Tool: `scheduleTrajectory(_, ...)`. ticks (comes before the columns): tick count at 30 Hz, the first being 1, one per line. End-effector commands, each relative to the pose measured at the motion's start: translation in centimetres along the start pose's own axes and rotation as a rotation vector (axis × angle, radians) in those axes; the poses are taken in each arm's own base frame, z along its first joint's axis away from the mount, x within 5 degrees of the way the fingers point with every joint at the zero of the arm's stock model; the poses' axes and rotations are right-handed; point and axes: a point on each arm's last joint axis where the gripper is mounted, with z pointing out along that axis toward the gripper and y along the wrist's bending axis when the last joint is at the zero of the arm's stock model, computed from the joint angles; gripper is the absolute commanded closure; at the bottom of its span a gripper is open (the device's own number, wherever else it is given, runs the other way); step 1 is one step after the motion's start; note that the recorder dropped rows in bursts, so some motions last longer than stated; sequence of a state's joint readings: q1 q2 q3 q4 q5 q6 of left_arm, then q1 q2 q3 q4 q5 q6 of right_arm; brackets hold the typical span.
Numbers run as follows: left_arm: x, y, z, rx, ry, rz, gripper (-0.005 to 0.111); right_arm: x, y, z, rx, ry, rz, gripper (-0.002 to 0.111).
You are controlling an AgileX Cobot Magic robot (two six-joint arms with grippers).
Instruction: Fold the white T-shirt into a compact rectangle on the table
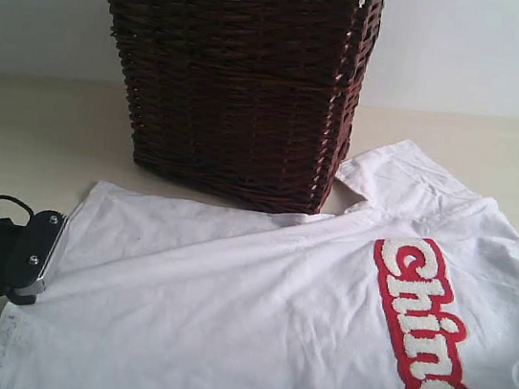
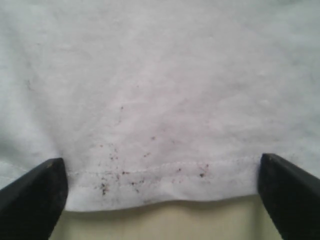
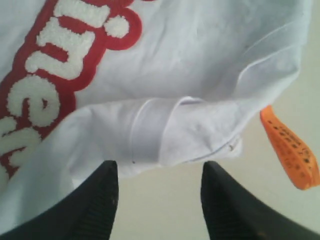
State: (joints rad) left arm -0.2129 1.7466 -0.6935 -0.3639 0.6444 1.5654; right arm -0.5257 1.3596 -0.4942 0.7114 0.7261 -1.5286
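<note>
I saw the white T-shirt (image 1: 253, 310) lying spread on the surface (image 1: 28, 123), filling the exterior view from 8 o'clock round to 4 o'clock; its red-edged lettering (image 1: 427, 344) ran down toward 5 o'clock; the dark wicker basket (image 1: 241, 86) stood at 12 o'clock, against the shirt's far edge or just beside it, I could not tell which; my left claw (image 1: 38, 255) sat at 8 o'clock by the shirt's hem; its fingers (image 2: 35, 195) stood wide apart, one at each end of a stretch of hem flecked with small dark specks (image 2: 112, 177), gripping nothing; my right claw (image 3: 159, 170) had its jaws parted and empty over bare surface, a folded edge of shirt just beyond the tips; the orange tag (image 3: 291, 150) hung near that edge
</note>
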Motion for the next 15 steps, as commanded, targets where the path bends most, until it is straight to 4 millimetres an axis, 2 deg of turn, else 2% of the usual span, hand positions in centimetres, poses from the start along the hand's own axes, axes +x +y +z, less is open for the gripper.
scheduleTrajectory(1,0.7,-0.8,1.1,0.08,0.037,-0.013,0.007,1.5,-1.2,0.7,-0.092,-0.029,-0.011,0.06)
scheduleTrajectory(6,0.7,-0.8,1.1,0.08,0.037,-0.013,0.007,3.0,-2.3,2.5,-0.169,-0.035,0.006,0.06)
scheduleTrajectory(15,0.7,-0.8,1.1,0.08,0.037,-0.013,0.007,2.7,-2.6,3.9,-0.233,-0.165,-0.033,0.061)
